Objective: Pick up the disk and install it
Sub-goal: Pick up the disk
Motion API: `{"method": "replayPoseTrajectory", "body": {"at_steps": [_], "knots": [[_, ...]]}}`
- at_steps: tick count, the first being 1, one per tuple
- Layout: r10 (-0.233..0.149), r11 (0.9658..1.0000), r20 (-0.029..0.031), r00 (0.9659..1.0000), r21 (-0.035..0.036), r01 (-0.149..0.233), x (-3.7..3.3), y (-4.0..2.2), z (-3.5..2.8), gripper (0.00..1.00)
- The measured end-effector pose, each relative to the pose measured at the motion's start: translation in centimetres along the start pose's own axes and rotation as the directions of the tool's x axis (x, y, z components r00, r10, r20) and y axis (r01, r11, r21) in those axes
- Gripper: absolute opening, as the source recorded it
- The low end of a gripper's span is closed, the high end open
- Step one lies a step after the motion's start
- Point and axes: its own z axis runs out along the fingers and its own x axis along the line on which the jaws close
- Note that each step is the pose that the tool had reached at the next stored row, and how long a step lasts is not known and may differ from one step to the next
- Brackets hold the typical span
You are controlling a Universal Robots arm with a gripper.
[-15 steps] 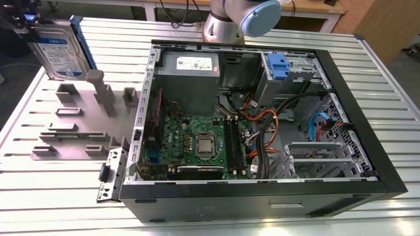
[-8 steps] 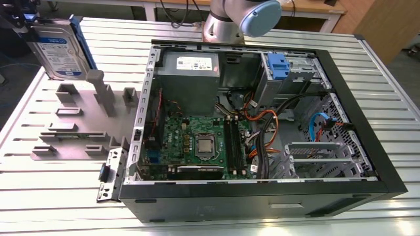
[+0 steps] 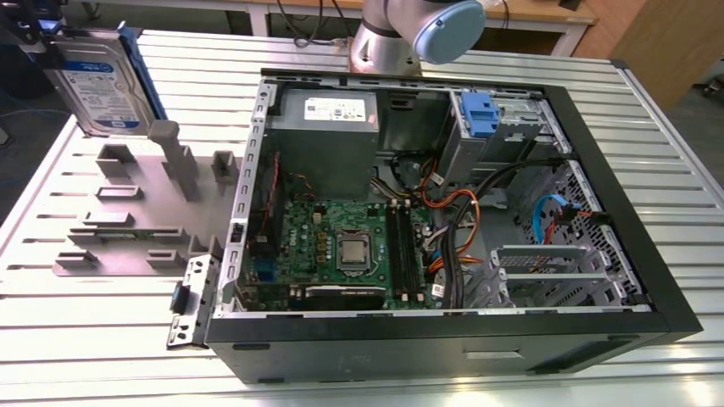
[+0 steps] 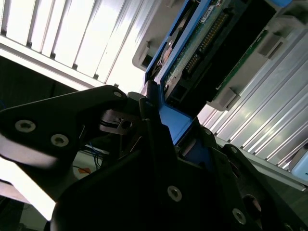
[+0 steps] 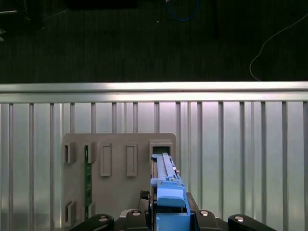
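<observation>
The disk (image 3: 102, 80), silver with a white-and-blue label and a blue frame, hangs upright above the slatted table at the exterior view's far left. My gripper (image 3: 66, 36) is shut on its top edge. In the first wrist view the disk's blue frame (image 5: 167, 190) sits between my gripper's (image 5: 171, 219) black fingers, over a slot in the grey holder plate (image 5: 115, 154). In the second wrist view my gripper (image 4: 163, 130) clamps the blue frame, and the disk's circuit-board side (image 4: 211, 43) extends beyond it. The open computer case (image 3: 633, 254) lies to the exterior view's right.
The grey holder plate (image 3: 125, 212) with upright pegs lies below the disk and carries a green memory stick (image 3: 125, 233). Inside the case are a grey power supply (image 3: 328, 127), a motherboard (image 3: 351, 246), cables and a drive bay with a blue latch (image 3: 479, 114). The arm's base (image 3: 413, 34) stands behind the case.
</observation>
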Motion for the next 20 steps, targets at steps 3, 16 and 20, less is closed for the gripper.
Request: {"method": "replayPoseTrajectory", "body": {"at_steps": [3, 16, 20], "knots": [[0.0, 1.0, -0.0006, 1.0, 0.0, 0.0, 0.0, 0.0, -0.23, 0.36], [0.0, 1.0, -0.0014, 1.0, 0.0001, 0.0, 0.0, -0.01, -0.99, 0.36], [0.0, 1.0, -0.0014, 1.0, 0.0001, 0.0, 0.01, -0.01, -1.26, 0.36]]}}
